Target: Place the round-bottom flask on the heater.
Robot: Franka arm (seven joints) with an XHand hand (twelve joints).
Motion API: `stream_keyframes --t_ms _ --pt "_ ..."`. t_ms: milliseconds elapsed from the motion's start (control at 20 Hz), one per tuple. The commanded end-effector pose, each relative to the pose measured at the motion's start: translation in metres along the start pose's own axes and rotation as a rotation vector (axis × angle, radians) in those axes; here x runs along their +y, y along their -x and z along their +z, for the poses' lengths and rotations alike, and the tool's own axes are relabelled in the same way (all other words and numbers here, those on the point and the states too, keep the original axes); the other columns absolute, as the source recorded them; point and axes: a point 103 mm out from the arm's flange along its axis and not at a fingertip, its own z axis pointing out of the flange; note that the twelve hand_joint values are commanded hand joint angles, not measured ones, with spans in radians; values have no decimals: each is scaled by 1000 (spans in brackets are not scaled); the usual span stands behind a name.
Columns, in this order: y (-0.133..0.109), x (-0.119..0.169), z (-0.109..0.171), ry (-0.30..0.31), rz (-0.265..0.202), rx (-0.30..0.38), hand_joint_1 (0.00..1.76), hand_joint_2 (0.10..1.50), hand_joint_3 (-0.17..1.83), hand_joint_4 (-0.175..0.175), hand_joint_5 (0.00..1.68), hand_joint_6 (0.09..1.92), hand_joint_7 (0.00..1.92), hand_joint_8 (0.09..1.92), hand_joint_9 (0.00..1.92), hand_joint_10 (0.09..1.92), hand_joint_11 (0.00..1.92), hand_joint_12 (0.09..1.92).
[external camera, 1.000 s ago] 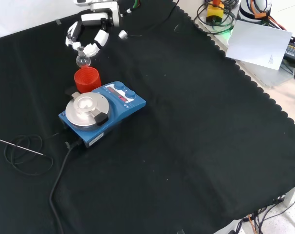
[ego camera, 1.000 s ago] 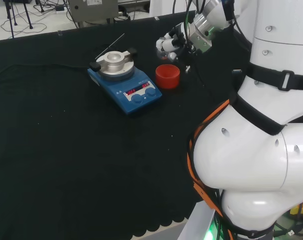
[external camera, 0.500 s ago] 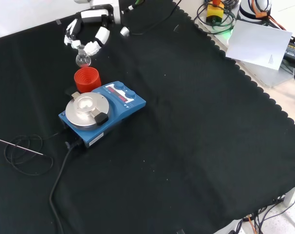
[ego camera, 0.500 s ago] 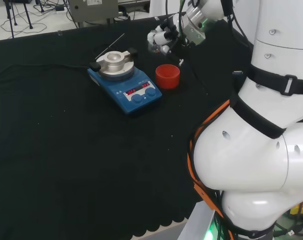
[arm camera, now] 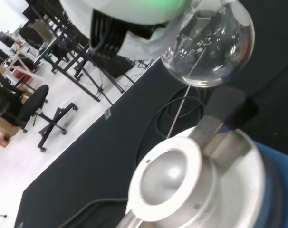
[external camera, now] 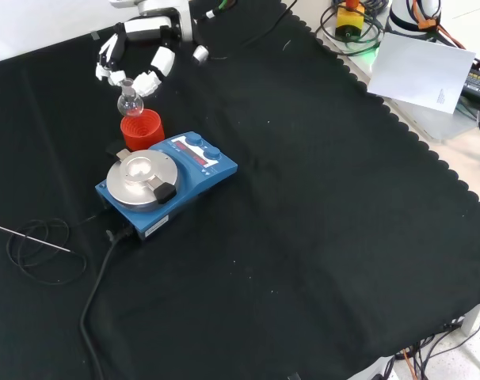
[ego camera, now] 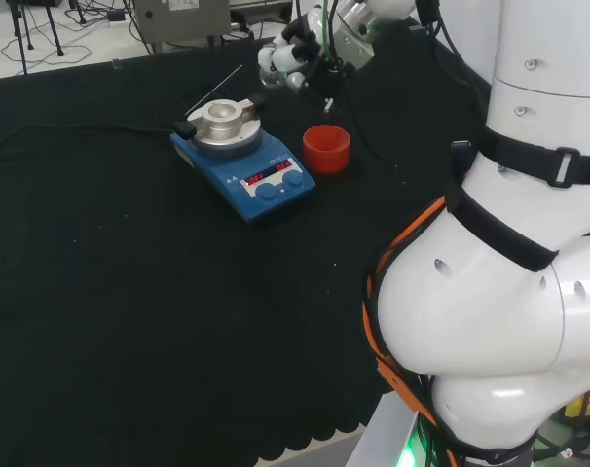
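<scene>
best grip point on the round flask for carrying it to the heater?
By the neck, from above, as the hand does now: its fingers pinch the narrow neck and the flask hangs upright. The round bulb stays free underneath, so it can drop into the dished metal top of the heater. The bulb itself looks too smooth and round to hold well.

Open air lies above the heater [external camera: 162, 184]; the red stand [external camera: 141, 129] seemingly sits just beside it.

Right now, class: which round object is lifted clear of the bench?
The clear round-bottom flask, held by the hand's fingers; the red stand and heater rest on the cloth.
</scene>
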Motion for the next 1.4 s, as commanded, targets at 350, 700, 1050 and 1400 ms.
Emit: stream_keyframes --t_ms 350,700,1050,1400 --pt "-39 10 39 -102 -53 -18 1137 663 731 33 1188 855 638 647 842 590 532 1271" --pt "-45 14 58 -131 -63 -29 1139 660 736 30 1190 855 641 647 842 589 533 1270" --pt "-36 18 73 -154 -49 -27 1142 650 749 21 1196 850 643 646 844 588 536 1269" --pt "-28 23 86 -174 -38 -29 1143 647 755 17 1198 849 644 645 844 588 537 1268"
